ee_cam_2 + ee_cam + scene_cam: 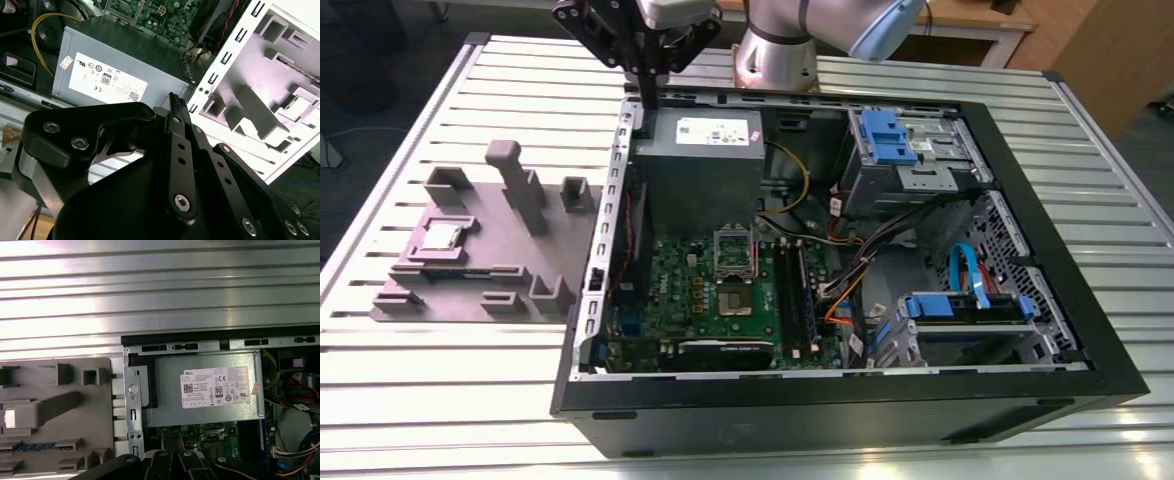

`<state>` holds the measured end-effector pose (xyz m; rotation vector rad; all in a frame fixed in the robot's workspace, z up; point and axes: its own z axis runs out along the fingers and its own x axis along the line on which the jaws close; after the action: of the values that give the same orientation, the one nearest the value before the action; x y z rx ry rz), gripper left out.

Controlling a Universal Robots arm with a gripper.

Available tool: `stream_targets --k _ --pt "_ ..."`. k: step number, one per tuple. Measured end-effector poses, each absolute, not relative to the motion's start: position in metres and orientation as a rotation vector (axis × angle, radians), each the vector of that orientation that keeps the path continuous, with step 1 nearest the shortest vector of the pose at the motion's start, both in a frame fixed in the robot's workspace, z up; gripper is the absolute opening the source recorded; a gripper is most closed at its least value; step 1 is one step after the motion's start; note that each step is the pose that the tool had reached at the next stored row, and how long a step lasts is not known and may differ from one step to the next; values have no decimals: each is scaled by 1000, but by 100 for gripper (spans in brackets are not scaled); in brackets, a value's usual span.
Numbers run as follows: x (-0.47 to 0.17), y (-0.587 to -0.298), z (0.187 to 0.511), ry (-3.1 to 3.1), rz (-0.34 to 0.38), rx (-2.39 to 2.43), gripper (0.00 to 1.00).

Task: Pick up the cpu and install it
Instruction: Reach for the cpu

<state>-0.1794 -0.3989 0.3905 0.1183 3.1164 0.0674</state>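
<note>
Bare ribbed metal tabletop [440, 370], bright finish. Matt grey plastic fixture [487, 252]. The cpu [444, 236] has a silvery metal top with a dull sheen.

Silver arm [774, 55], black end effector [647, 95].
One joint has a pale blue cap [887, 30]; shiny round screws [182, 201] dot the black links.

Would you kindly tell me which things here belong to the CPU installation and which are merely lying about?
Job: cpu in the grey fixture; motherboard socket; hand, shut, above the computer case.
Lying about: power supply; blue drive brackets; yellow cable.
</note>
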Motion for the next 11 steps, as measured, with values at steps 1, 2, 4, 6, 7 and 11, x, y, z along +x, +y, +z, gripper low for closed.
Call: stream_targets --k 1,2,4,6,7,11 --pt "-180 -399 390 3116 67 118 10" --pt "-180 -399 390 3117 67 118 10" --pt "-180 -399 390 3117 67 118 10" --pt "-181 -399 390 3117 67 118 10" --pt "-181 -399 390 3117 68 118 10" --pt "-183 -399 390 3117 68 118 10"
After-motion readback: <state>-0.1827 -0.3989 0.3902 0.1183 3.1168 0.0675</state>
